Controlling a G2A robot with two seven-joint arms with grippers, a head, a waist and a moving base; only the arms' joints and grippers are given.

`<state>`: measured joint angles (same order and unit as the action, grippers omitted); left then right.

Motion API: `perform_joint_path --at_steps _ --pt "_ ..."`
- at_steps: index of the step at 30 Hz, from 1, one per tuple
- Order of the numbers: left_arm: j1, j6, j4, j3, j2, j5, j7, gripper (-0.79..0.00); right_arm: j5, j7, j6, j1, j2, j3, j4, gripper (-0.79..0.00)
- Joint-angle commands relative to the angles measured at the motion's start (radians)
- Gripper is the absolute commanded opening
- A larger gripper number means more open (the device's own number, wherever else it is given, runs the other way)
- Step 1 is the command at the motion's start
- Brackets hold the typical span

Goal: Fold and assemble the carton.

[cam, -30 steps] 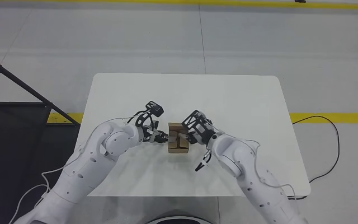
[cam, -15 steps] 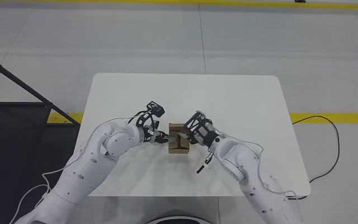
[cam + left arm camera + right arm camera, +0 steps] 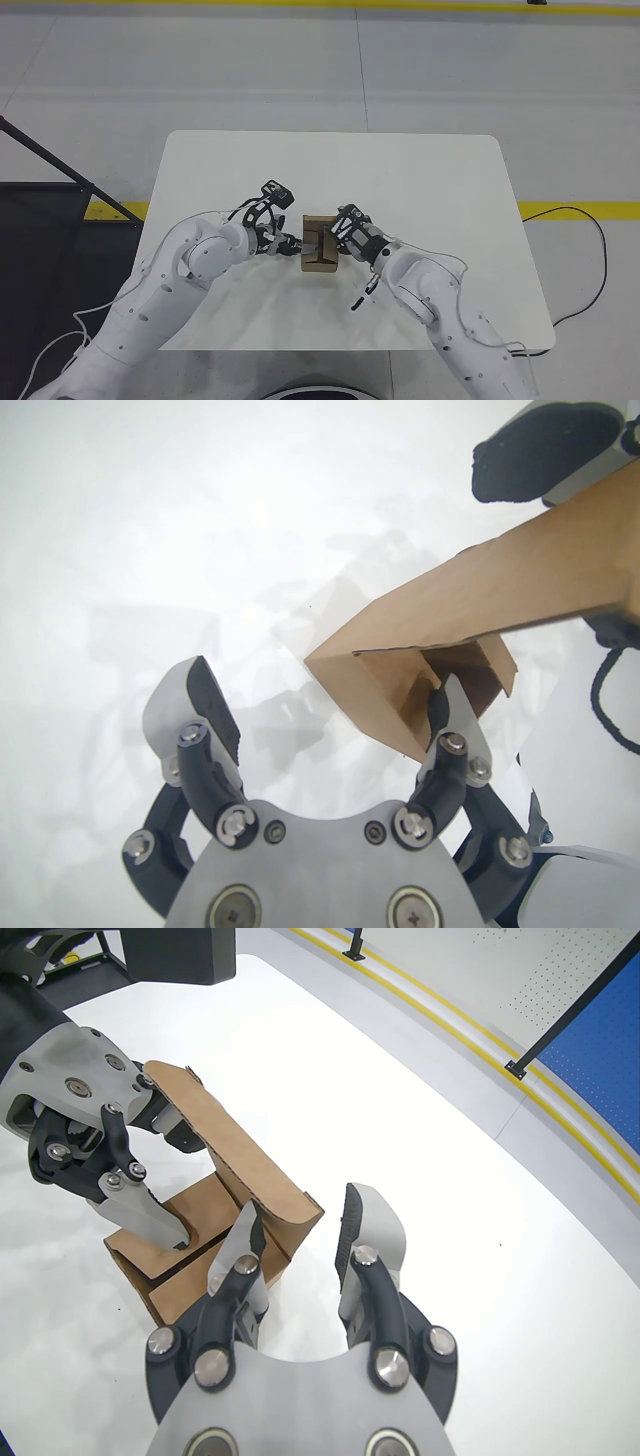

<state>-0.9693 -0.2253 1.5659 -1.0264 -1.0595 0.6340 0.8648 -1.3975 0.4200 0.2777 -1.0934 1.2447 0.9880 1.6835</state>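
1. Straddling the tall flap [image 3: 240,1163], the right gripper [image 3: 300,1213] is spread and grips nothing. One finger tip touches the flap's inner face; the other stands just outside it with a gap.
2. The left gripper [image 3: 325,687] is also spread wide and grips nothing. One finger tip sits inside the open top of the carton [image 3: 475,600] on a lower flap [image 3: 200,1205]; the other finger hangs over bare table, off the cardboard.
3. Risk: nothing is pinched and the carton looks light and loose. A push from either finger will likely slide or tip it rather than bend a flap.
4. Risk: both inner fingers are close together in the same cavity. Folding the tall flap down could trap the left finger under it or knock the fingers together.
5. Risk: a push away from the crease could buckle or tear the flap.
6. The carton is on the white table [image 3: 420,180], near its middle, directly between the two grippers and touching both. Its top is open and its flaps are only partly folded.
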Motion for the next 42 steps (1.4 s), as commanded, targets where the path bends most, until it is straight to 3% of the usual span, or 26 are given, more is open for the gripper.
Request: perform_joint_path --at_steps 1,5,11,13,20,31,42 --pt "-0.002 0.000 0.002 -0.002 0.000 0.000 0.000 0.000 -0.018 -0.015 0.007 -0.006 -0.001 0.002 0.000 -0.449" --pt "-0.002 0.000 0.003 -0.004 -0.001 -0.004 -0.006 0.000 -0.050 -0.040 0.020 -0.020 -0.004 0.006 0.001 -0.434" --pt "-0.006 -0.003 0.009 -0.010 -0.002 -0.006 -0.016 0.000 -0.066 -0.060 0.023 -0.034 -0.004 0.015 0.004 -0.480" --pt "-0.008 -0.003 0.012 -0.013 -0.001 -0.007 -0.018 0.000 -0.072 -0.067 0.025 -0.036 -0.004 0.016 0.004 -0.539" --pt "-0.021 -0.010 0.018 -0.025 -0.002 -0.021 -0.043 0.000 -0.091 -0.081 0.033 -0.040 -0.003 0.017 0.001 -0.563" --pt "-0.019 -0.015 0.011 -0.027 -0.006 -0.044 -0.062 0.000 -0.097 -0.042 0.045 -0.031 0.002 0.013 -0.007 -0.474" --pt "0.009 0.000 -0.013 0.011 -0.018 -0.030 -0.038 0.000 -0.090 -0.006 0.037 -0.011 0.013 -0.001 -0.032 -0.462"
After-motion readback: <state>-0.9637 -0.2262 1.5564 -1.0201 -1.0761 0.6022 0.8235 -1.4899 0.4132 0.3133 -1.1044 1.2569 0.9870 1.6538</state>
